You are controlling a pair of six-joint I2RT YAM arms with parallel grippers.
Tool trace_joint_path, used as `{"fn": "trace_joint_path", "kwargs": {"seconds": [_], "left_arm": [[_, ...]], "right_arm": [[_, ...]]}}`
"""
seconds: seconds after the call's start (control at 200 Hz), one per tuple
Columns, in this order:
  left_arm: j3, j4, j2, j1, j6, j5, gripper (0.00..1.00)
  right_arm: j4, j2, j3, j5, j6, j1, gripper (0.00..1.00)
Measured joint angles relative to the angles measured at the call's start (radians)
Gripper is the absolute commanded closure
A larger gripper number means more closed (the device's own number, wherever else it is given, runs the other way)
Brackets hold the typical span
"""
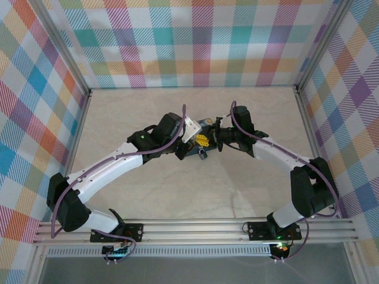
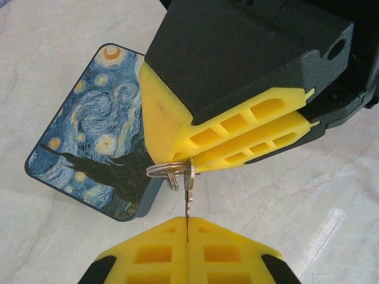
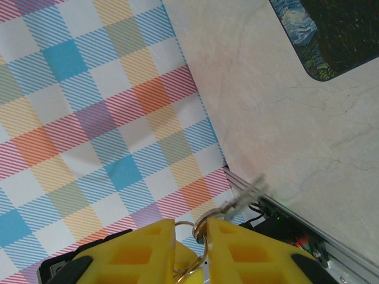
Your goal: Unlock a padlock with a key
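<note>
- one key [image 2: 188,198]: my left pincer [image 2: 186,223] is clamped tight on its blade.
- one key ring [image 2: 164,171] at its head, between the narrow fingers of my right pincer [image 2: 193,161]; i cannot tell whether they grip it.
- one padlock [image 1: 203,154], small and dark, just under both fingertips.
- one tin [image 2: 89,136] painted with a swirling night sky, beside them.

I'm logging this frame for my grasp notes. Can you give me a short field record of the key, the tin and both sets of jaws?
left gripper: jaws shut, the key's blade between them
right gripper: jaws closing around the key ring
key: on the ring, blade pointing at the left gripper
tin: flat on the table, painted side up
padlock: probably the small dark shape by the tin; too small to confirm
</note>
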Motion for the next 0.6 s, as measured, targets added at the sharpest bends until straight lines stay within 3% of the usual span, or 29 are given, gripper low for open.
{"fn": "trace_joint_path", "kwargs": {"seconds": [0.605], "left_arm": [[0.0,-0.011,0.018,-0.002,0.017,-0.022,1.0]], "right_arm": [[-0.019,-0.001,0.0,0.009,-0.054,0.0,0.99]]}}
